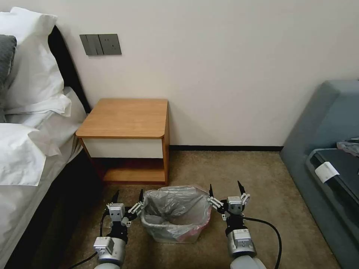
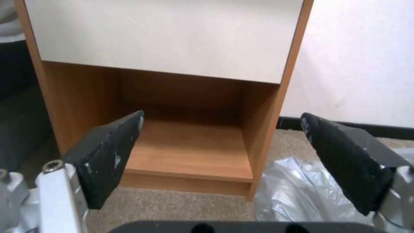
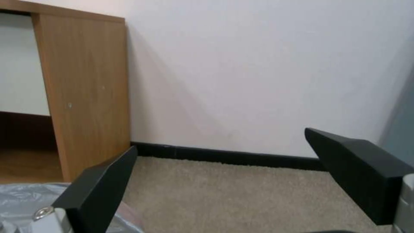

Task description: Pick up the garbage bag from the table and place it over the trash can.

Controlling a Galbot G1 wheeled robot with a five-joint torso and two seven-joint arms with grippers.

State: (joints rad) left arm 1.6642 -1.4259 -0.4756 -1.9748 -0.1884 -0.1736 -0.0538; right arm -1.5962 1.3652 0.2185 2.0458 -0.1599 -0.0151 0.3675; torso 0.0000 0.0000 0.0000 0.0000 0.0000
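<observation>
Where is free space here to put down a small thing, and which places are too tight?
Free: the orange-brown wooden nightstand top, its open lower shelf, and the beige carpet between nightstand and grey sofa. Tight: the cream plastic trash can, lined with the crinkled grey garbage bag, sits between the open left gripper and open right gripper.

Between the black-fingered left gripper (image 1: 128, 196) and right gripper (image 1: 224, 190), the garbage bag (image 1: 175, 209) was translucent grey with a pinkish-red edge, over the cream-beige trash can (image 1: 164, 236). Beyond them stood the orange-brown table (image 1: 127, 117) with a white drawer front, on tan carpet (image 1: 239, 172).
</observation>
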